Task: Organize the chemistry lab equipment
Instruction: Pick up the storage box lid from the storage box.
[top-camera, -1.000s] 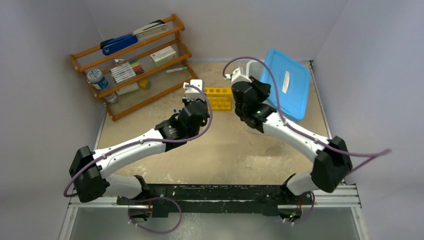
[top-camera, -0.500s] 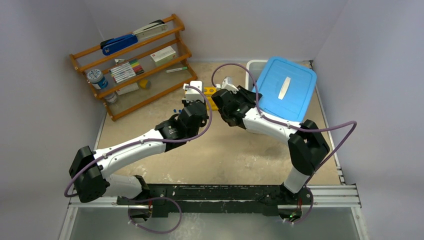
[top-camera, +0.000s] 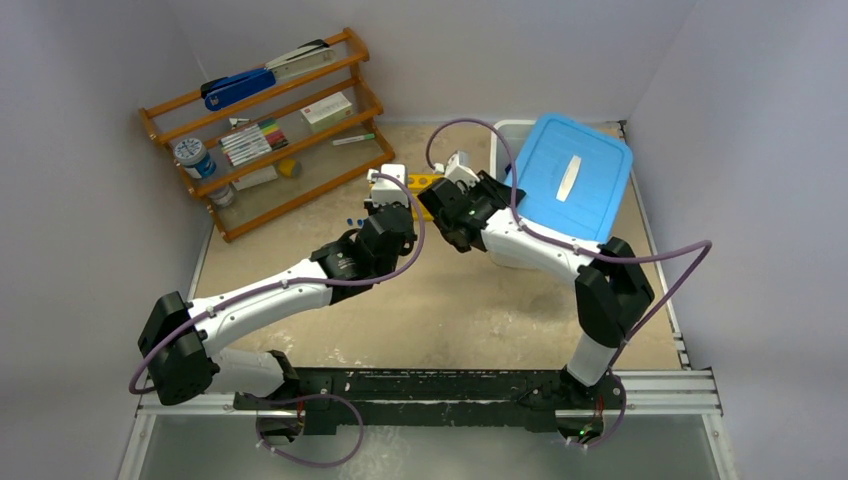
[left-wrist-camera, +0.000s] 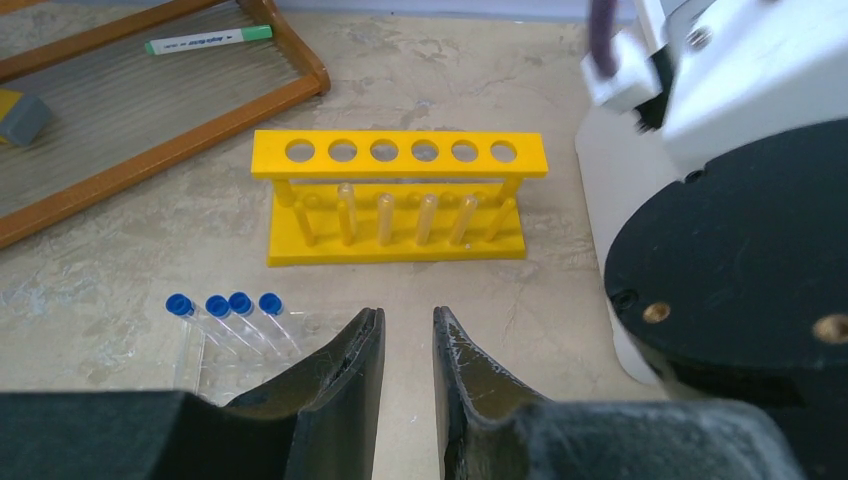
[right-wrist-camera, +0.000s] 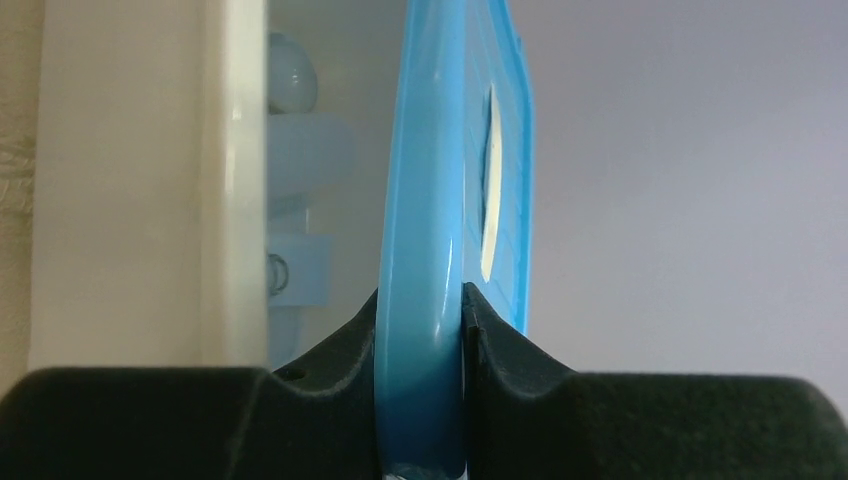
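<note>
Tabletop (top-camera: 450, 300); blue lid (top-camera: 585, 200) in right claw (right-wrist-camera: 420, 300), shifted

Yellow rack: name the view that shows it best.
Left wrist: the whole rack stands in plain sight, all six holes visible. Top external shows only a yellow sliver of it, the rest covered. Right wrist shows none of it, only the blue lid pinched in its fingers.

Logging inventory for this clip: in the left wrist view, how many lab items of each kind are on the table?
Tubes: 4
Rack: 1
Tray: 1
Total: 6
</note>
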